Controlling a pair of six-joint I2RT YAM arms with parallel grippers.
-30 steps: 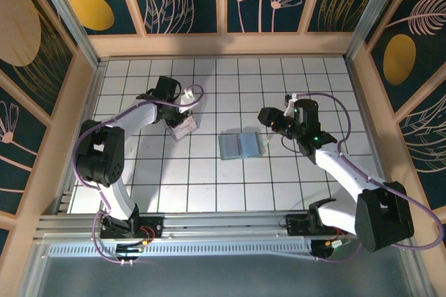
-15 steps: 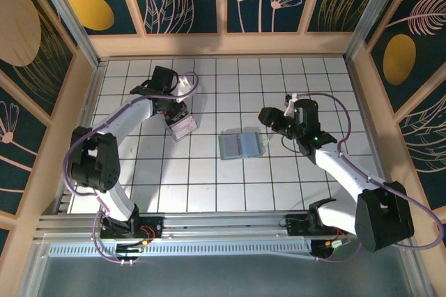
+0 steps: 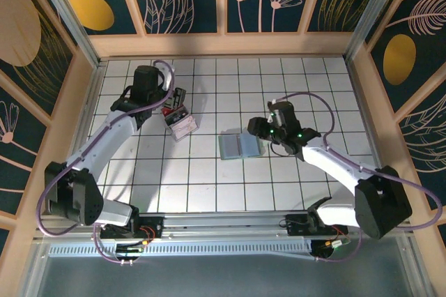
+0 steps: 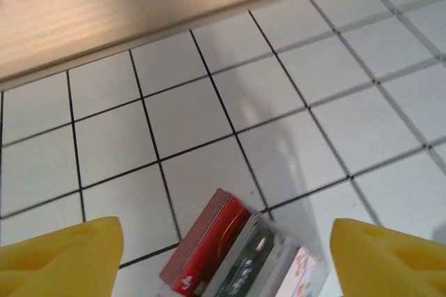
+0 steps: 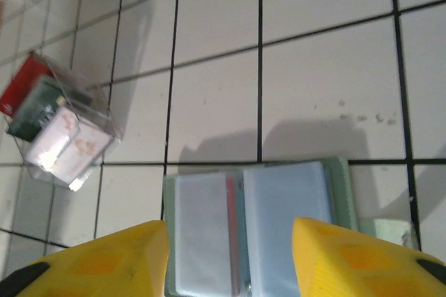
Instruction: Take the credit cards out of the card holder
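Card holder (image 5: 279, 220) lies open on the bench (image 5: 327, 88) under the spread, empty right hand (image 5: 230, 259); left hand (image 4: 224, 245), also spread, empty, hangs over a clear box (image 4: 205, 255), seemingly of cards.

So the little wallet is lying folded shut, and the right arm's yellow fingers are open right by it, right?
Not folded shut. The card holder lies opened flat, its two panels side by side, as the right wrist view shows. The right arm's fingers are open right by it.
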